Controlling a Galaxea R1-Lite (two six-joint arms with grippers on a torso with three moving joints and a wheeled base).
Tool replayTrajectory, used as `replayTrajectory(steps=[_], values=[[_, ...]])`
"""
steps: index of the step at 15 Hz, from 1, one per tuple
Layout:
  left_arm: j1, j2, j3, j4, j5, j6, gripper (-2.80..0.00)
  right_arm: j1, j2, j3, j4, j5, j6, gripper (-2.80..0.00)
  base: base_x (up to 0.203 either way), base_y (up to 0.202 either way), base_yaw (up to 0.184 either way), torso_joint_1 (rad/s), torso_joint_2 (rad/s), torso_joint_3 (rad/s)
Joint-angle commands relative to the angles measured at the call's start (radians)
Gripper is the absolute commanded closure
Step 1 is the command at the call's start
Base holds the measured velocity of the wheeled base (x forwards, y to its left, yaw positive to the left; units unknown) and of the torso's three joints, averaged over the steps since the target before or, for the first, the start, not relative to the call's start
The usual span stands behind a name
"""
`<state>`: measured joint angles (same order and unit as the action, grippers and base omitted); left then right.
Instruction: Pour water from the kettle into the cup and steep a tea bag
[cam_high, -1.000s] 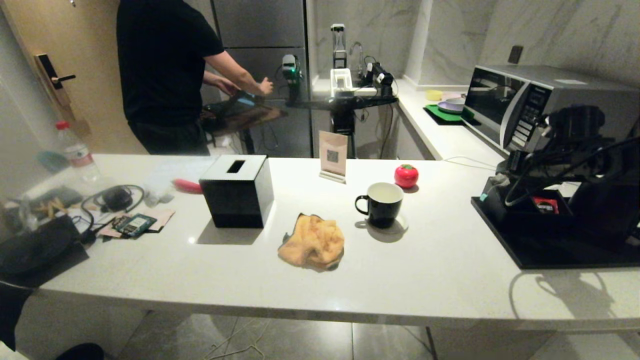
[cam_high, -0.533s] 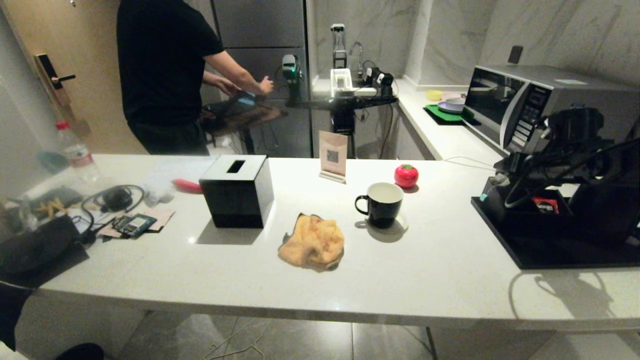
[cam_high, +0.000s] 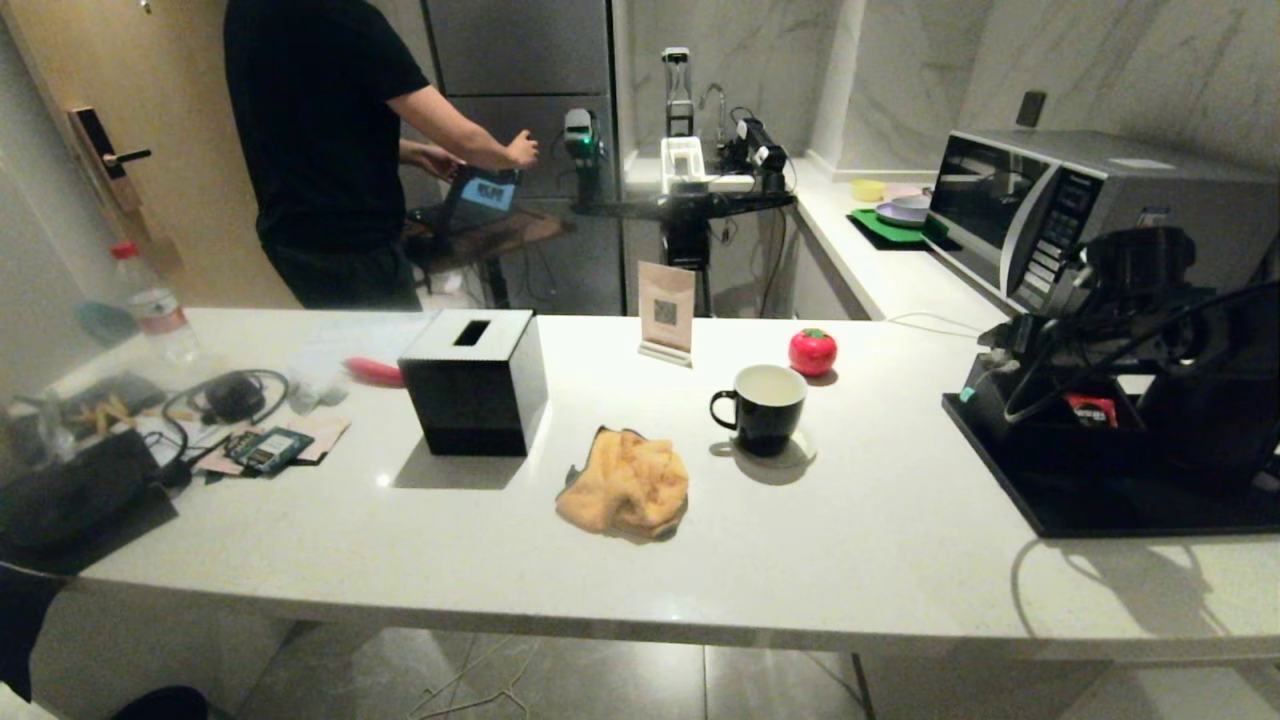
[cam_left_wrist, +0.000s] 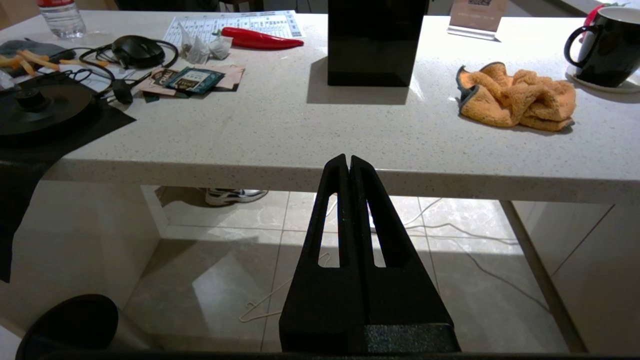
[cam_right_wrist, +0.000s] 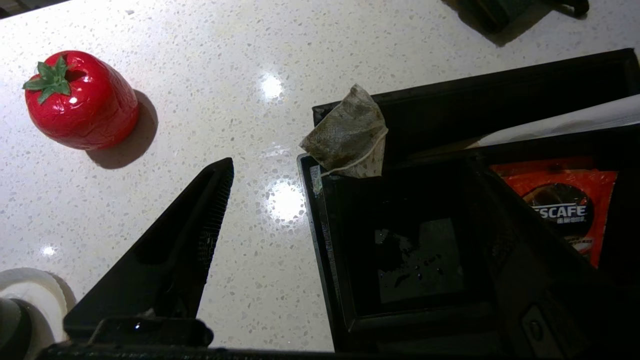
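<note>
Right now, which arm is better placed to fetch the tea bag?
Right. Its open pincer hangs beside the tea bag on the black box's rim. The left pincer is shut, higher than the counter top.

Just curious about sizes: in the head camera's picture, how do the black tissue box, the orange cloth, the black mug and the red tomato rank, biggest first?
1. Black tissue box
2. Orange cloth
3. Black mug
4. Red tomato, which sits farthest back, so it may look a little smaller than it is.

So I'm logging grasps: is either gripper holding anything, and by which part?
Nothing is held. The right gripper is open above the tea bag on the box rim; the left gripper is shut, empty.
</note>
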<state>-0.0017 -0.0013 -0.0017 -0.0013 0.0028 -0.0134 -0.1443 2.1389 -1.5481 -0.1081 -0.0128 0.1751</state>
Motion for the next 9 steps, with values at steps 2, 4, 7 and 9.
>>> replayTrajectory(steps=[2, 4, 7, 9], values=[[0.0, 0.001, 0.0, 0.0, 0.0, 0.0, 0.0, -0.001, 0.02, -0.007, -0.002, -0.001, 0.003, -2.8, 0.0, 0.0, 0.0, 0.0, 0.0, 0.0], [0.0, 0.001, 0.0, 0.0, 0.0, 0.0, 0.0, -0.001, 0.036, -0.013, -0.001, -0.001, 0.001, -2.8, 0.0, 0.0, 0.0, 0.0, 0.0, 0.0], [0.0, 0.001, 0.0, 0.0, 0.0, 0.0, 0.0, -0.004, 0.075, -0.051, -0.002, -0.001, 0.017, -2.8, 0.0, 0.0, 0.0, 0.0, 0.0, 0.0], [0.0, 0.001, 0.0, 0.0, 0.0, 0.0, 0.0, -0.005, 0.102, -0.101, -0.002, -0.002, 0.039, -2.8, 0.0, 0.0, 0.0, 0.0, 0.0, 0.0]])
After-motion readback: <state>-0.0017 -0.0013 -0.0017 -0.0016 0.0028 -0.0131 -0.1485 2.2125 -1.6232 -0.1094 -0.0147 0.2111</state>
